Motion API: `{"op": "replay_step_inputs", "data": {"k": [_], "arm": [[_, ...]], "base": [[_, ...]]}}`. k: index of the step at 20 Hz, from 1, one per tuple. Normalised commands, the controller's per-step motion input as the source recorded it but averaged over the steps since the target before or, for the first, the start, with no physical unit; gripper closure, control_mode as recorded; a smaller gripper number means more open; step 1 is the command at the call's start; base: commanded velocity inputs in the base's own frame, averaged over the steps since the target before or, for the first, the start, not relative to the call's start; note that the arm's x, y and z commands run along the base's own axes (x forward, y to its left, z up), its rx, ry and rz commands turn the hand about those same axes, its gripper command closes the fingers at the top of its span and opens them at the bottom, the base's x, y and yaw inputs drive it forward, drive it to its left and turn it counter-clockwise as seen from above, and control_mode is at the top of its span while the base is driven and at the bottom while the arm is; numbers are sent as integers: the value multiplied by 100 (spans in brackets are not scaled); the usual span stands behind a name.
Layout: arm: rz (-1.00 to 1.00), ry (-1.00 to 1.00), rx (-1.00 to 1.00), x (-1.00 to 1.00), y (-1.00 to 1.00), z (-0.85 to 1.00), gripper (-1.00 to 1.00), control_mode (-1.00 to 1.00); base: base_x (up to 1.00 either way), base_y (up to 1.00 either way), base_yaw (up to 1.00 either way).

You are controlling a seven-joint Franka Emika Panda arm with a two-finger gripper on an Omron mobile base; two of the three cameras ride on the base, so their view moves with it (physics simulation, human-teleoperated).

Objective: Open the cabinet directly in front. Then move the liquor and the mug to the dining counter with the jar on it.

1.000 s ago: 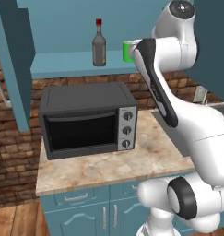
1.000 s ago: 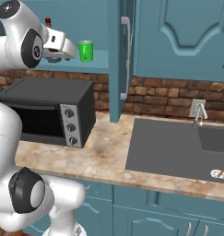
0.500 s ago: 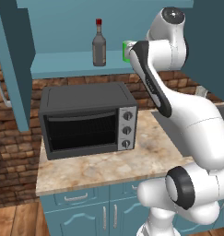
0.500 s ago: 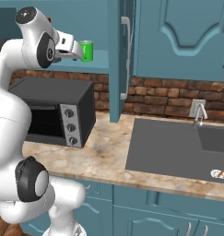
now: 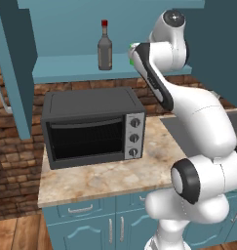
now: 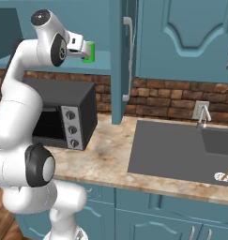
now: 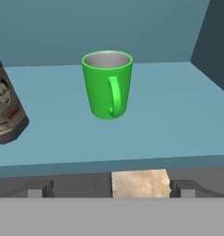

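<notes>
The cabinet (image 5: 12, 63) stands open, its doors swung wide. On its teal shelf (image 7: 168, 115) the green mug (image 7: 107, 85) is upright with its handle facing my hand. The liquor (image 5: 105, 46), a dark bottle with a red cap, stands to the mug's left on the same shelf and also appears as the liquor (image 7: 5, 110) at the left edge of the hand view. My gripper (image 7: 111, 189) is open at shelf height, just short of the mug, with nothing between its fingertips (image 7: 39, 189). From the right base view, the gripper (image 6: 82, 49) nearly reaches the mug (image 6: 89, 51). The dining counter and the jar are out of view.
A dark toaster oven (image 5: 90, 127) sits on the marbled counter (image 5: 100, 176) under the shelf. The open right cabinet door (image 6: 117, 61) with its silver handle (image 6: 128, 47) juts out beside the mug. A sink (image 6: 181, 150) and faucet (image 6: 203, 115) lie to the right.
The arm has straightened upward and the hand has moved forward toward the mug. The jaws stayed open. Mug and bottle have not moved.
</notes>
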Motion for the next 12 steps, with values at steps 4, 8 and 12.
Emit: {"op": "replay_step_inputs", "data": {"k": [4, 8, 12], "arm": [[0, 0, 0, 59, -8, -8, -100, -100], [0, 0, 0, 53, -5, -9, -100, -100], [0, 0, 0, 38, 0, -1, -100, -100]], "base": [[0, 0, 0], [0, 0, 0], [0, 0, 0]]}}
